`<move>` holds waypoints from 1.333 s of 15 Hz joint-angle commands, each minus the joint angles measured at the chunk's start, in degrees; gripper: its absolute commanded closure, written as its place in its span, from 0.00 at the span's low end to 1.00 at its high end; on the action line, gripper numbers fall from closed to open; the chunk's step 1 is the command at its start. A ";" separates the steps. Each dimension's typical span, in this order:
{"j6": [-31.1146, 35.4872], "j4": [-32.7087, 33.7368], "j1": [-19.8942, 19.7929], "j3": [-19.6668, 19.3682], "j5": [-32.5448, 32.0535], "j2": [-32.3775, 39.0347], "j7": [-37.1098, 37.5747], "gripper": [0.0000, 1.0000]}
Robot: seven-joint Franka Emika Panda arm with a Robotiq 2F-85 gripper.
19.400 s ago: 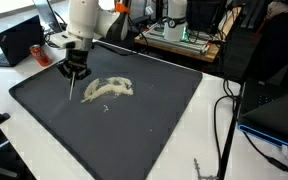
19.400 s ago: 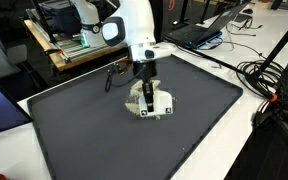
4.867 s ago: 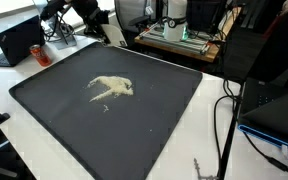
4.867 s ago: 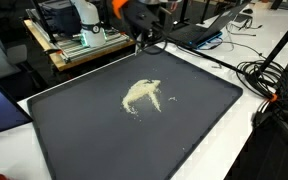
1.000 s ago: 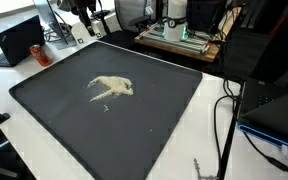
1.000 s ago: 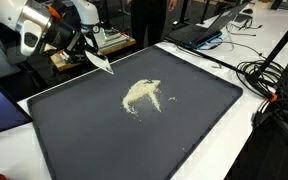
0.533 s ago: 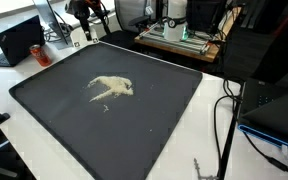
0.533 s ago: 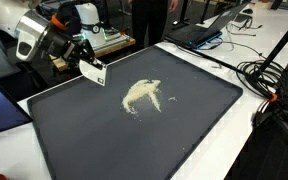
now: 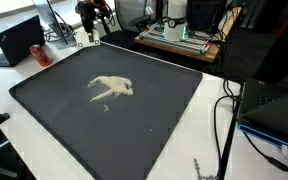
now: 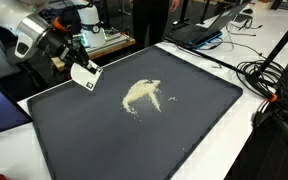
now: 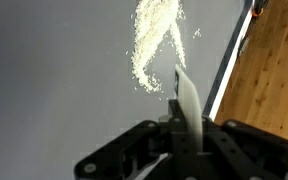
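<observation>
Covering the white desk [image 9: 210, 132], a dark mat [image 10: 184, 130] carries pale grains [image 10: 142, 95] at its middle, with a laptop [image 9: 19, 40] and cables [image 10: 269, 85] around. The gripper [image 10: 76, 62], pinching a white scraper [image 10: 85, 76], hangs over the mat's edge. The scraper's long axis points roughly toward the grains.

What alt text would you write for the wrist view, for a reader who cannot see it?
A black robot gripper, shut on a thin white flat blade, fills the bottom edge, the blade pointing up at a pale cream smear of grains on a dark grey mat. A wooden surface runs down the right side.
</observation>
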 commanded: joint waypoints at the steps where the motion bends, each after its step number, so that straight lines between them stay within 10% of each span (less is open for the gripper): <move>1: 4.05 -5.06 2.07 -0.88 1.78 -4.57 2.49 0.99; 20: 11.27 -13.56 3.71 -2.37 -1.81 -10.68 15.03 0.99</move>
